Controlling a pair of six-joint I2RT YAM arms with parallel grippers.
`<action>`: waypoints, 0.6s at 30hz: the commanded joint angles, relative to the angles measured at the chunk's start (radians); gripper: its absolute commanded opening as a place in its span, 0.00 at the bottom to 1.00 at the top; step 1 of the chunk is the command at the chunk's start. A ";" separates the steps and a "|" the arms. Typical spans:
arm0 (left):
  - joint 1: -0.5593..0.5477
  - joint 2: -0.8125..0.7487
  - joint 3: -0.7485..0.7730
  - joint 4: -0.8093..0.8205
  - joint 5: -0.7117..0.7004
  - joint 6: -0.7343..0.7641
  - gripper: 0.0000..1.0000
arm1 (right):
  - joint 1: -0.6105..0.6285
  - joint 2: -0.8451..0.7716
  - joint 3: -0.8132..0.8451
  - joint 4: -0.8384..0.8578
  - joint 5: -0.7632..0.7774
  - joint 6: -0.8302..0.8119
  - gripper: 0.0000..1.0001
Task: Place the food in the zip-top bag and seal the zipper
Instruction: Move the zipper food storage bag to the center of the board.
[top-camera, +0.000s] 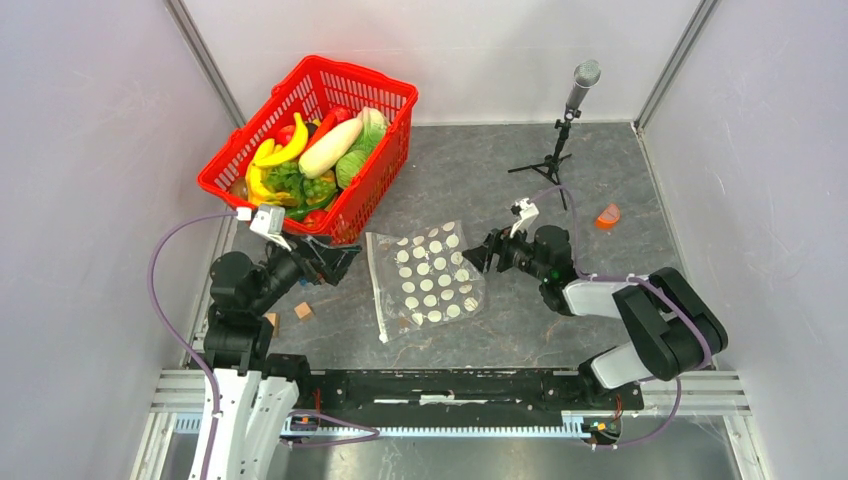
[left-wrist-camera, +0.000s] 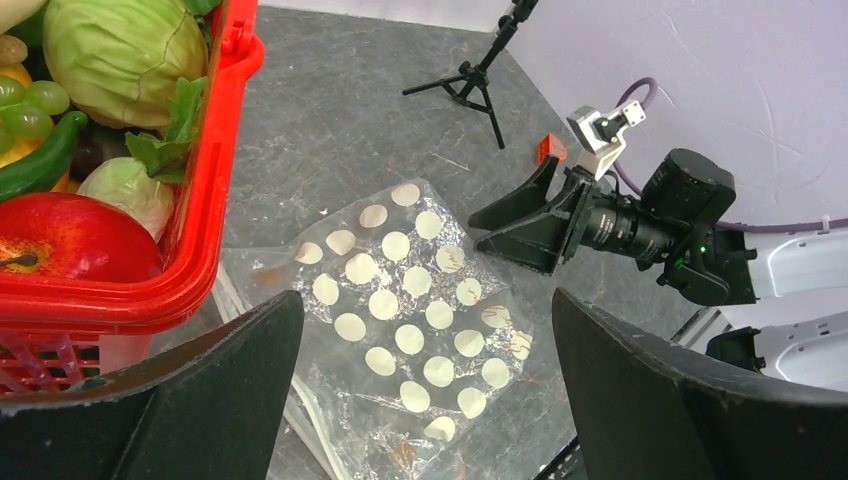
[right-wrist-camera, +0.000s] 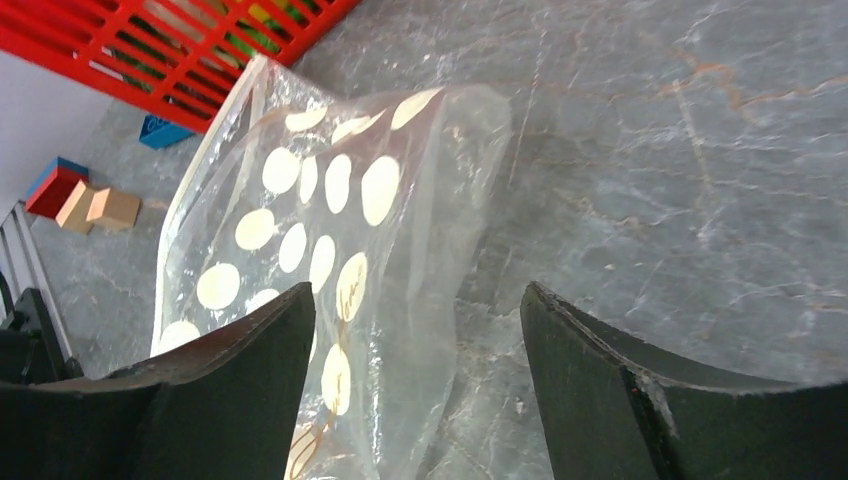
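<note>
**Hazards at the approach to the bag, read left to right.** At far left the food (top-camera: 330, 148) lies heaped in the red basket (top-camera: 388, 165), and none of it shows inside the bag. The pieces are smooth, rounded and piled on one another. A pinch on one may therefore slip, or may drag a neighbour over the rim. Just in front of the basket's near wall, the left end effector (top-camera: 338, 262) stands fully open and holds nothing. It is so close to that wall that a careless reach for the food could shove or tip the light basket. The wooden cubes (top-camera: 303, 311) lie near this arm and could be swept along by a low pass. In the middle of the worktop (top-camera: 520, 310) the zip-top bag (top-camera: 425, 280) lies flat. The zipper (top-camera: 377, 290) appears to run along its left edge, on the basket side. At the bag's right edge sits the right end effector (top-camera: 476, 254), its fingers well apart and nothing gripped. In the right wrist view the film bulges up between the fingers, but contact cannot be confirmed. The chief risk lies here, because this is probably the edge opposite the zipper. A grip there would lift the closed end and leave the mouth hanging down or folded shut. The film may also skate across the smooth worktop rather than enter the jaws. Pinching both layers together would keep the bag closed to the food.
</note>
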 joint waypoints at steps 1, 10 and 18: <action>0.004 -0.012 -0.008 0.021 -0.004 -0.020 1.00 | 0.046 0.013 0.006 -0.047 0.003 -0.036 0.78; 0.005 -0.023 -0.017 -0.006 0.018 -0.009 1.00 | 0.075 0.031 0.030 -0.058 -0.009 -0.054 0.28; 0.004 0.001 -0.025 0.001 0.160 -0.009 1.00 | 0.069 -0.187 -0.119 -0.146 0.151 -0.116 0.05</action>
